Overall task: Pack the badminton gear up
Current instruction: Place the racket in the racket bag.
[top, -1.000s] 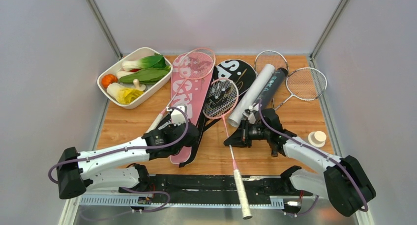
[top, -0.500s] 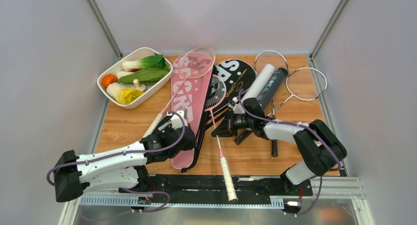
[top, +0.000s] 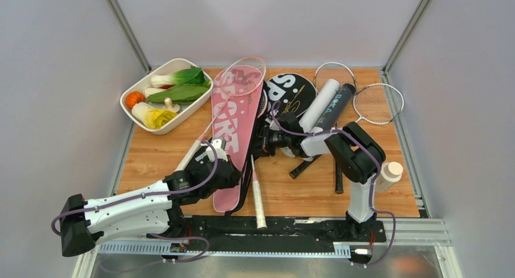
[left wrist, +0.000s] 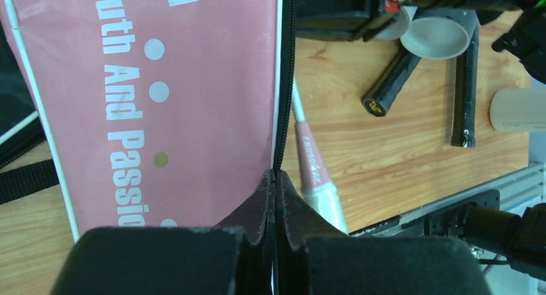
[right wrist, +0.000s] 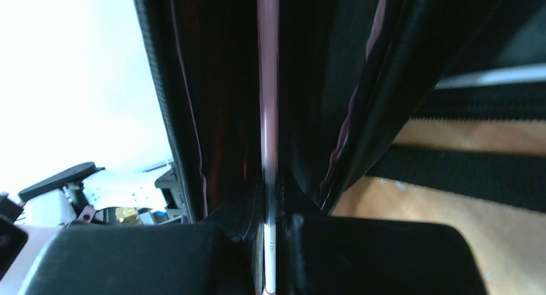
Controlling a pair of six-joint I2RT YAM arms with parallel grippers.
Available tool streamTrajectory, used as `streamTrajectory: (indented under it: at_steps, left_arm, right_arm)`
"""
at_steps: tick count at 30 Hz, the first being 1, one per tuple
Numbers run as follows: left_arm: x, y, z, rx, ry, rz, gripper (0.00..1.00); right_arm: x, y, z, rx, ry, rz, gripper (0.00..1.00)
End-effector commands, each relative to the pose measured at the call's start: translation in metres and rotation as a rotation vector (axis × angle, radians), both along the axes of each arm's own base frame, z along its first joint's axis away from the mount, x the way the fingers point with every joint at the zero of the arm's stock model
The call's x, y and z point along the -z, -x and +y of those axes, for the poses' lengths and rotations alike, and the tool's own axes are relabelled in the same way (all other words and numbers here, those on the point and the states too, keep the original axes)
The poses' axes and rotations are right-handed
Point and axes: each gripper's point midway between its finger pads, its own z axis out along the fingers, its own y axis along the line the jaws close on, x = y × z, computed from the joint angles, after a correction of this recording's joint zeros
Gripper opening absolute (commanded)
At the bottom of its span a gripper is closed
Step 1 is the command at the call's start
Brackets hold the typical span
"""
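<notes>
The pink "SPORT" cover (top: 229, 123) lies mid-table, and my left gripper (top: 229, 169) is shut on its black zipper edge (left wrist: 283, 114) near the narrow end. My right gripper (top: 262, 142) is shut on the thin shaft (right wrist: 267, 82) of a pink racket. That racket's head is partly inside the cover's dark opening, and its white handle (top: 258, 202) points at the near edge. A second pink racket (top: 250, 68) lies across the cover. The black cover (top: 294, 90), a white tube (top: 320, 103), a black tube (top: 336, 107) and silver rackets (top: 378, 103) lie to the right.
A white dish of vegetables (top: 135, 111) stands at the back left. A small white bottle with a tan cap (top: 388, 173) sits by the right edge. Two black racket handles (top: 303, 167) lie on the wood right of my right gripper.
My right gripper has swung left with the pink racket, and the racket's head has gone partly into the pink cover. My left gripper kept its hold on the cover's edge and shifted slightly.
</notes>
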Motion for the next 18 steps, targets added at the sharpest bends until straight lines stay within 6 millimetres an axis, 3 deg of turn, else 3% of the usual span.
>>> streamTrajectory:
  at_steps: [1, 18]
  left_arm:
    - [-0.004, 0.011, -0.016, 0.052, 0.086, 0.045, 0.0]
    - [0.022, 0.026, -0.017, 0.065, 0.114, 0.115, 0.0]
  right_arm:
    - [-0.005, -0.03, 0.014, 0.068, -0.028, -0.116, 0.0]
    - [0.001, -0.091, 0.04, 0.229, -0.064, -0.107, 0.0]
